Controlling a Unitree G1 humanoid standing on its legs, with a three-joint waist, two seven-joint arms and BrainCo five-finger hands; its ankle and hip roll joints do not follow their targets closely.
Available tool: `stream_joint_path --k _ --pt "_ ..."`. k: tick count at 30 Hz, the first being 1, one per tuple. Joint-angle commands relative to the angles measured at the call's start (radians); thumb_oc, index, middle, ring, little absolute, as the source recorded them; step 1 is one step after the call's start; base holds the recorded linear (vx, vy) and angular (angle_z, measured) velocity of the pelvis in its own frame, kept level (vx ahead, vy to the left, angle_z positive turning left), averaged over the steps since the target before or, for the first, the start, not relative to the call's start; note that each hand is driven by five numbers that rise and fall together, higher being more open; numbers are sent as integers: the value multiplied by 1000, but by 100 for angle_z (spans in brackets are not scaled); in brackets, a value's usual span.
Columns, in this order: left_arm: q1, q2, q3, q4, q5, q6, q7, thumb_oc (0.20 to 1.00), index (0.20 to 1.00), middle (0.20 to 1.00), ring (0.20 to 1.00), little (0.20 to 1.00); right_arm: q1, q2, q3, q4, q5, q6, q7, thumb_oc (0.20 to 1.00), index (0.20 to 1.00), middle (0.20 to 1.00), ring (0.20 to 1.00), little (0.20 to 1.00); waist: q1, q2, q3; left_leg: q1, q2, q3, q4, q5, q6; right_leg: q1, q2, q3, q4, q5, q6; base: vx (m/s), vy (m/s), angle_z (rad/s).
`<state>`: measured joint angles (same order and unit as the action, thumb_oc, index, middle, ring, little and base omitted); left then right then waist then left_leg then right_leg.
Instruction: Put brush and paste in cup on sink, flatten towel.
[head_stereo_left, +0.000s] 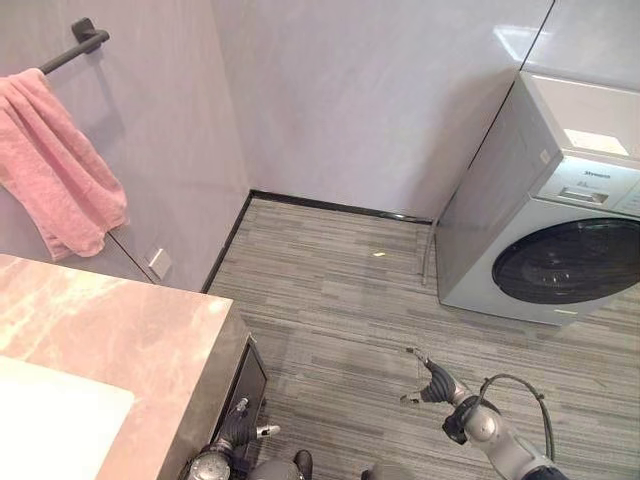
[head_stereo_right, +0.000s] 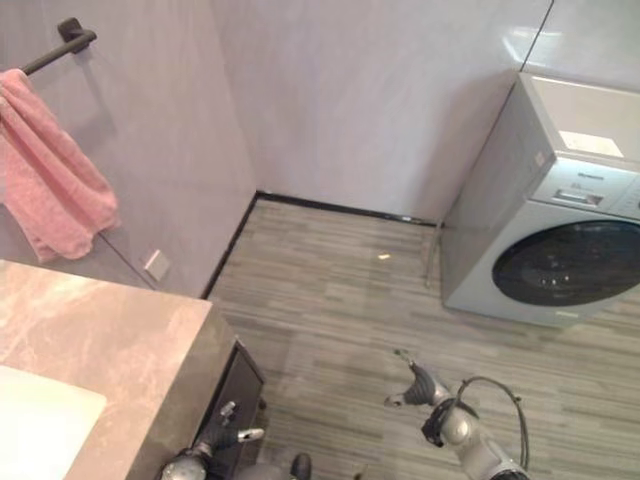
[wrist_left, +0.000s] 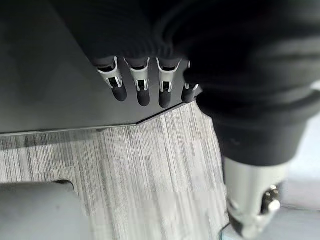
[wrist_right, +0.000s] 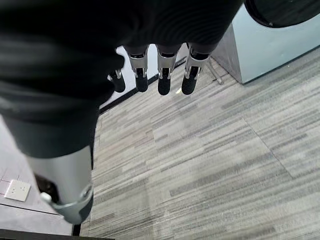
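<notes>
Both my left hand and right hand hang low with fingers straight, holding nothing — nothing begun, I judge. Pink towel hangs bunched on its bar above the counter.

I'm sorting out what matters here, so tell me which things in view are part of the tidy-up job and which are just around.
Part of the job:
- pink towel, bunched up on the wall rail
- counter with the white sink
- left hand and right hand, both open and holding nothing

Just around:
- washing machine
- wall socket
- small scrap on the floor
</notes>
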<state>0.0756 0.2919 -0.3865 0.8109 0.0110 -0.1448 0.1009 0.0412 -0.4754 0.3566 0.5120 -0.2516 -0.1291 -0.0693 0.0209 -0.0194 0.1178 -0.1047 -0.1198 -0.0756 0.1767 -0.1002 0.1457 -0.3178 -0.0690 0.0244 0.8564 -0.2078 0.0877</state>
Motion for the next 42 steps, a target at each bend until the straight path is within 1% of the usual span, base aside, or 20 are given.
stream_joint_path --k 1,3,5,7,11,12,16,18,20,22,23,24,25,27,29,31,33,36,38,42 --pt "-39 176 69 -50 115 -48 39 1000 1000 1000 1000 1000 -6 -37 -47 -39 97 -48 2 1000 1000 1000 1000 1000 -1 -1 41 68 32 43 48 -23 -57 47 -20 -57 -298 182 19 176 -79 10" --pt "-34 178 63 -52 110 -54 30 1000 1000 1000 1000 1000 11 -40 -59 -10 125 -46 3 1000 1000 1000 1000 1000 -19 -11 41 120 34 8 14 -19 -84 19 10 -40 -504 202 35 271 -168 -13" --pt "-50 176 54 -52 127 -63 27 1000 1000 1000 1000 1000 11 -40 -55 11 118 -40 1 1000 1000 1000 1000 1000 -23 -22 45 150 39 -11 -3 -24 -114 19 -23 -31 -682 271 68 340 -247 15" --pt "-62 174 49 -48 150 -60 39 1000 1000 1000 1000 1000 11 -42 -58 -2 114 -36 4 1000 1000 1000 1000 1000 -39 -16 48 185 61 -39 -5 -21 -133 -3 -27 13 -701 313 89 272 -216 36" --pt "-68 163 60 -25 157 -55 60 1000 1000 1000 1000 1000 23 -35 -81 -19 168 -41 14 1000 1000 1000 1000 1000 -41 -28 22 190 97 -63 32 5 -166 47 13 19 -676 289 55 212 -261 64" --pt "-76 166 67 -24 154 -51 69 1000 1000 1000 1000 1000 32 -40 -100 -47 203 -45 21 1000 1000 1000 1000 1000 -46 -25 20 180 127 -77 77 25 -187 53 34 -5 -632 245 32 195 -285 31" --pt "-98 168 79 -8 147 -44 85 1000 1000 1000 1000 1000 38 -67 -104 -78 197 -51 17 1000 1000 1000 1000 1000 -49 -32 26 148 148 -102 173 56 -198 76 52 -26 -594 203 5 160 -254 33" --pt "-107 162 104 1 123 -42 100 1000 1000 1000 1000 1000 48 -86 -105 -112 181 -52 18 1000 1000 1000 1000 1000 -52 -32 27 140 176 -105 214 111 -206 99 77 -34 -590 175 -18 160 -283 16" --pt "-119 156 111 2 100 -38 102 1000 1000 1000 1000 1000 70 -106 -114 -135 171 -48 15 1000 1000 1000 1000 1000 -56 -38 38 75 183 -76 337 196 -210 135 81 -45 -603 159 -46 101 -254 13" --pt "-142 157 105 10 98 -31 109 1000 1000 1000 1000 1000 99 -113 -136 -166 175 -46 5 1000 1000 1000 1000 1000 -74 -53 56 1 203 21 433 217 -208 164 70 -77 -622 153 -65 71 -249 50" --pt "-148 157 104 7 97 -29 108 1000 1000 1000 1000 1000 104 -113 -140 -164 175 -41 4 1000 1000 1000 1000 1000 -71 -55 64 -27 205 38 423 210 -206 180 66 -80 -632 151 -65 128 -200 81" --pt "-165 158 95 6 92 -31 104 1000 1000 1000 1000 1000 114 -115 -150 -157 168 -36 2 1000 1000 1000 1000 1000 -66 -51 74 -103 200 121 323 167 -211 227 55 -101 -681 142 -58 118 -96 71" --pt "-165 158 95 6 92 -31 104 1000 1000 1000 1000 1000 114 -115 -151 -157 167 -36 2 1000 1000 1000 1000 1000 -64 -52 74 -102 200 123 323 165 -210 229 55 -100 -683 141 -57 152 -71 67" --pt "-163 160 93 19 96 -38 100 1000 1000 1000 1000 1000 119 -120 -154 -153 146 -39 -3 1000 1000 1000 1000 1000 -50 -46 68 -163 207 192 167 136 -205 262 45 -115 -718 129 -39 222 32 51" --pt "-157 158 96 26 98 -38 95 1000 1000 1000 1000 1000 123 -123 -154 -156 117 -42 -12 1000 1000 1000 1000 1000 -28 -28 67 -189 222 228 -21 220 -223 307 55 -116 -741 114 -27 335 88 11" --pt "-144 156 100 22 97 -38 95 1000 1000 1000 1000 1000 115 -122 -154 -159 106 -40 -18 1000 1000 1000 1000 1000 -4 -21 67 -194 237 196 -106 275 -236 347 47 -109 -741 93 -16 393 132 10" --pt "-114 154 113 13 85 -36 79 1000 1000 1000 1000 1000 93 -99 -141 -148 111 -35 1 1000 1000 1000 1000 1000 4 -17 50 -151 223 153 -128 254 -225 371 36 -76 -736 76 2 376 161 -76" --pt "-103 153 104 16 92 -45 65 1000 1000 1000 1000 1000 92 -93 -144 -145 100 -34 9 1000 1000 1000 1000 1000 1 -20 31 -143 212 192 -114 248 -219 387 18 -69 -732 63 13 292 161 -61" --pt "-99 161 108 4 87 -51 65 1000 1000 1000 1000 1000 76 -76 -152 -155 101 -34 3 1000 1000 1000 1000 1000 6 -38 15 -147 182 222 -44 185 -188 407 -32 -60 -723 68 39 344 236 -15" --pt "-89 167 106 -30 75 -54 58 1000 1000 1000 1000 1000 67 -65 -141 -155 70 -29 3 1000 1000 1000 1000 1000 19 -58 -2 -156 151 234 21 120 -162 416 -76 -51 -721 106 62 222 165 -27"
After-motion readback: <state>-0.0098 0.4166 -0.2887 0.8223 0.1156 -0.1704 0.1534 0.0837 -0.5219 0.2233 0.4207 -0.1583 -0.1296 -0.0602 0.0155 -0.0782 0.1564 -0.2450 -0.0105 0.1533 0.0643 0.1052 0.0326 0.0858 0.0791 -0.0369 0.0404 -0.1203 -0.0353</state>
